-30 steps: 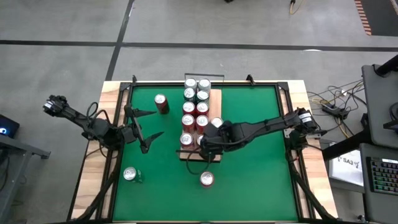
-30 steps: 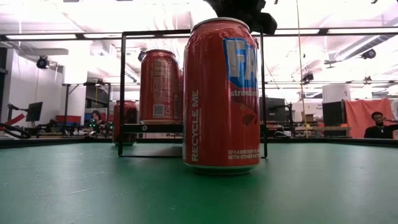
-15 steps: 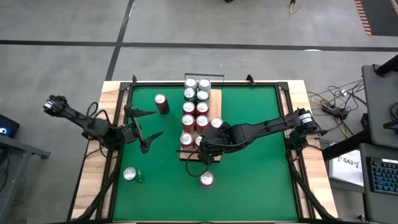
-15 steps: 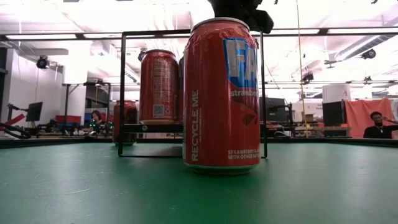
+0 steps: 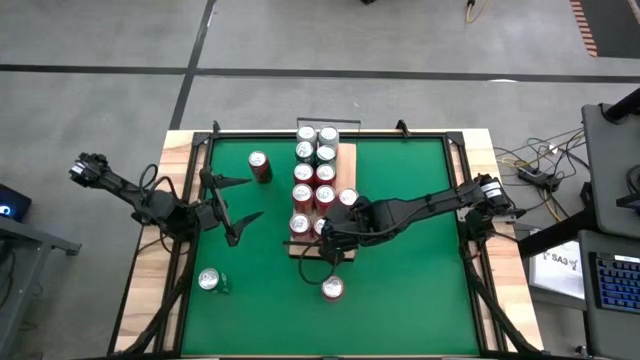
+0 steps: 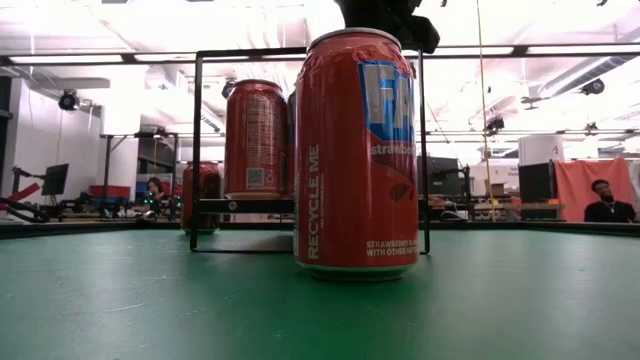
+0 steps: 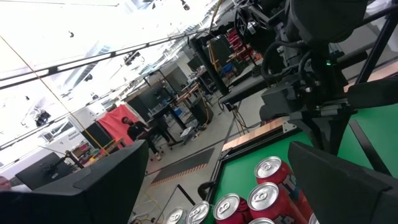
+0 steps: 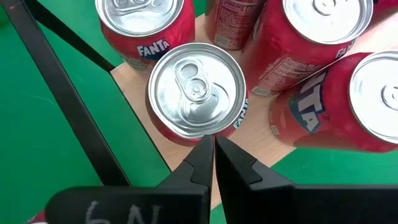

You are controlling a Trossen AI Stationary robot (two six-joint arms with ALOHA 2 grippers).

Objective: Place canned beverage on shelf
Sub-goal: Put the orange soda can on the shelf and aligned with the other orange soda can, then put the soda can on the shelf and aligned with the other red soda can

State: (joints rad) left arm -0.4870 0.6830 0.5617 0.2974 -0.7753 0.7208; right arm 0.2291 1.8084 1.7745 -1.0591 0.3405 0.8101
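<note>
The shelf (image 5: 348, 160), a pale wood board with black end rails, lies along the middle of the green mat and carries two rows of red, dark green and silver cans. My right gripper (image 5: 322, 238) hangs shut over the shelf's near end. In the right wrist view its tips (image 8: 214, 146) stand at the rim of an upright red can (image 8: 196, 90) that rests on the board (image 8: 273, 140). Another red can (image 5: 332, 288) stands on the mat just in front of the shelf and fills the low view (image 6: 355, 160). My left gripper (image 5: 235, 210) waits open at the mat's left side. My right gripper points its shut fingers steeply down at the near side of the can's top rim (image 8: 208, 132). Whether the tips touch the rim I cannot tell. Nothing is between the fingers, and the can stands upright on the board.
Two more cans stand on the mat, a red one at the far left (image 5: 259, 165) and a green one at the near left (image 5: 210, 281). The shelf's black near rail (image 8: 68, 99) runs close beside the right gripper. The mat to the right of the shelf is bare green.
</note>
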